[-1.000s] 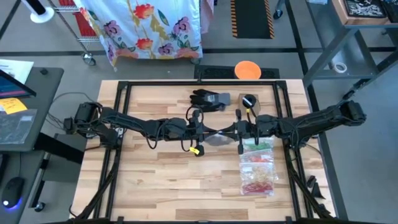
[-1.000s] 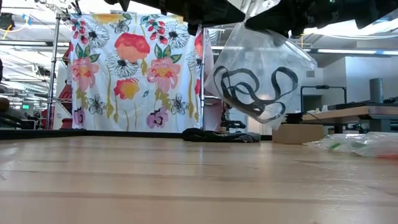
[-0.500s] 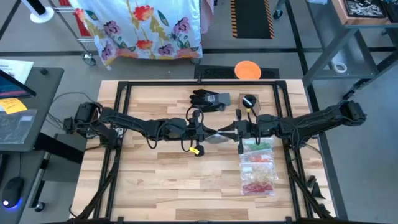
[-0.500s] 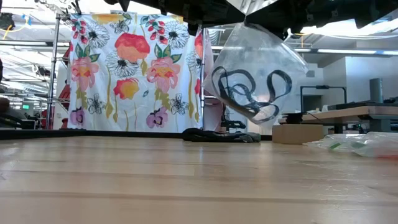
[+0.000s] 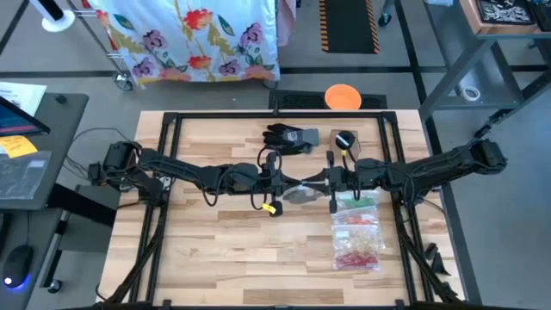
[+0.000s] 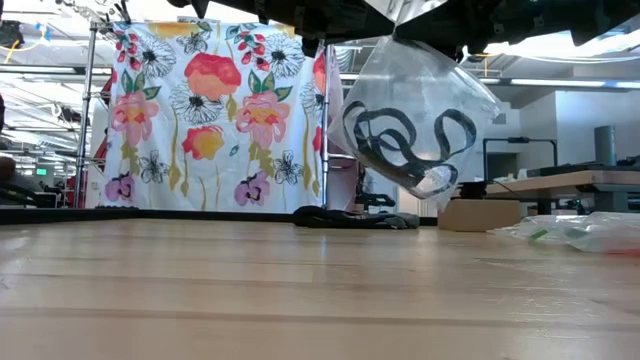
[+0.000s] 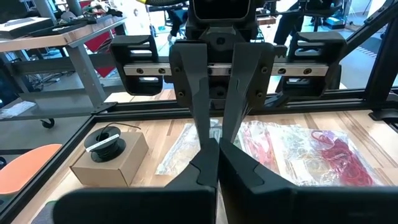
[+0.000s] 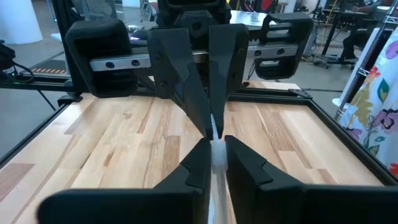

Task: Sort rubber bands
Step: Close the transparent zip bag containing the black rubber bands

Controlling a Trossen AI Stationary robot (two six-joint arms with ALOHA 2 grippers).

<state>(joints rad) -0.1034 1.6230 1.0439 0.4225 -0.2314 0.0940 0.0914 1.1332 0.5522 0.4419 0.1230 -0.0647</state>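
Note:
A clear plastic bag (image 6: pixel 425 85) hangs above the middle of the table with several black rubber bands (image 6: pixel 400 140) lying in its lower part. From above, the bag (image 5: pixel 299 193) shows between my two grippers, which meet tip to tip. My left gripper (image 5: pixel 285 182) comes from the table's left and is shut on the bag. My right gripper (image 5: pixel 321 182) comes from the right, its fingers closed on pale plastic film. More rubber bands, green, orange and red (image 5: pixel 356 232), lie in clear bags on the table near the right side. My left gripper (image 7: pixel 216 147) pinches the bag's upper edge (image 5: pixel 292 186) between its two fingers, level, from the table's left. The shut fingers themselves hide the place of contact. The bag hangs below, clear of the table. My right gripper (image 8: pixel 215 148) pinches the bag's upper edge between its two fingers, with a strip of pale film (image 8: pixel 216 163) showing in the narrow gap. The fingers come level from the table's right. The bag hangs tilted below them, lifted clear.
A black glove (image 5: pixel 290 136) and a small cardboard box with a black roll on it (image 5: pixel 344 140) lie toward the far edge. The bags of coloured bands (image 7: pixel 292 149) fill the near right. An orange disc (image 5: pixel 343 96) lies on the floor beyond the table. The table's left half is bare wood (image 5: pixel 207 232).
Both arms have kept still. The hanging bag has swayed a little from side to side, and the black bands inside it have shifted with it.

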